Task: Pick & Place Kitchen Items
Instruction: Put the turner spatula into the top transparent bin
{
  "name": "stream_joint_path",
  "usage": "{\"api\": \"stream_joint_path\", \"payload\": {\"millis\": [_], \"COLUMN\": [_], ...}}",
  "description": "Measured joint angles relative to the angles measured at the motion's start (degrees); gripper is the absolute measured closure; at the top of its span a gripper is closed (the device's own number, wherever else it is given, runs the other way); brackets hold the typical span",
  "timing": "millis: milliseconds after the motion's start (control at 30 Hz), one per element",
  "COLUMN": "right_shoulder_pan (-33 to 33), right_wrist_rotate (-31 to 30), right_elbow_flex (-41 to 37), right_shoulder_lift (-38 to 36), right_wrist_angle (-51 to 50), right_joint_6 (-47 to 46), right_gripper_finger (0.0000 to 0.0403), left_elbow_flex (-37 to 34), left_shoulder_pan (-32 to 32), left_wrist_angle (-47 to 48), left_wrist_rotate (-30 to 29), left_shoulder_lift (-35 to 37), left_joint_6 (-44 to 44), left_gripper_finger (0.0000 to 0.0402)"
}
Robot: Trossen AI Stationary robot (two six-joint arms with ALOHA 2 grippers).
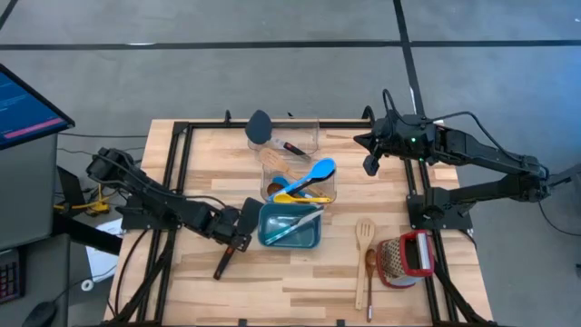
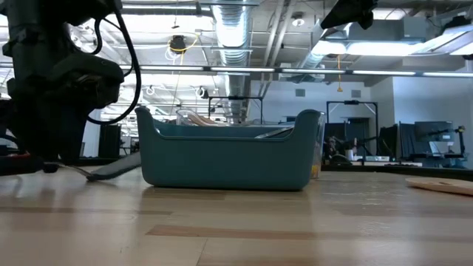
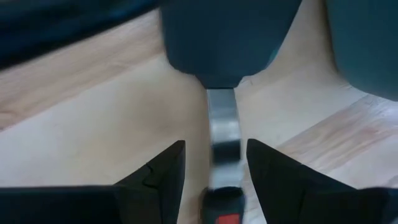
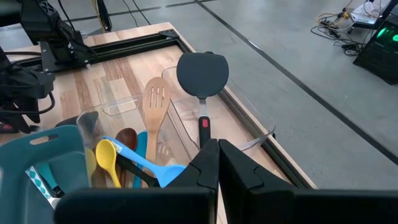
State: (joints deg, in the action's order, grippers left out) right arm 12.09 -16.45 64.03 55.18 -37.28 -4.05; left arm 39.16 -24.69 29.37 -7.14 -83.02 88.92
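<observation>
L end effector point(image 1: 238, 229) down on worktop point(image 1: 300, 282), fingers spread astride black spatula point(image 1: 238, 238) neck beside teal bin point(image 1: 290, 227), not gripping | R end effector point(image 1: 370, 165) clenched, idle up high | risk: thin neck slips on close, blade knocks bin

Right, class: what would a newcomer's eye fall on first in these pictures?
Probably the clear bin at the table's far middle, bristling with utensils: a blue spoon, a yellow spoon and a black spatula. Just in front sits the teal tub, with the left gripper open astride another spatula lying beside it.
</observation>
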Motion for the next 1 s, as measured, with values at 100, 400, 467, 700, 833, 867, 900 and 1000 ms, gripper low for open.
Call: {"api": "stream_joint_path", "payload": {"millis": [100, 400, 467, 700, 833, 867, 900, 1000], "right_shoulder_pan": [0.0, 0.0, 0.0, 0.0, 0.0, 0.0, 0.0, 0.0], "right_wrist_rotate": [0.0, 0.0, 0.0, -0.1, -0.1, -0.1, -0.1, -0.1], "right_elbow_flex": [0.0, 0.0, 0.0, 0.0, 0.0, 0.0, 0.0, 0.0], "right_shoulder_lift": [0.0, 0.0, 0.0, 0.0, 0.0, 0.0, 0.0, 0.0], "right_wrist_angle": [0.0, -0.1, -0.2, -0.2, -0.3, -0.3, -0.3, -0.4], "right_joint_6": [0.0, 0.0, 0.0, 0.0, 0.0, 0.0, 0.0, 0.0], "right_gripper_finger": [0.0403, 0.0403, 0.0403, 0.0403, 0.0403, 0.0403, 0.0403, 0.0403], "left_elbow_flex": [0.0, 0.3, 0.7, 0.3, 0.3, 0.3, 0.3, 0.3], "left_shoulder_pan": [0.0, 0.0, 0.0, 0.0, 0.0, 0.0, 0.0, 0.0], "left_wrist_angle": [-0.4, -4.0, -3.8, -5.5, -5.4, -5.4, -5.4, -5.4], "left_wrist_rotate": [0.0, 1.7, 1.9, 0.0, -0.4, -0.5, -0.5, -0.6], "left_shoulder_lift": [-0.1, -6.2, -7.5, -5.4, -4.9, -4.9, -4.9, -4.9], "left_joint_6": [0.0, -0.1, -0.1, 0.0, 0.0, 0.0, 0.0, 0.0], "left_gripper_finger": [0.0241, 0.0240, 0.0240, 0.0240, 0.0240, 0.0240, 0.0240, 0.0240]}}
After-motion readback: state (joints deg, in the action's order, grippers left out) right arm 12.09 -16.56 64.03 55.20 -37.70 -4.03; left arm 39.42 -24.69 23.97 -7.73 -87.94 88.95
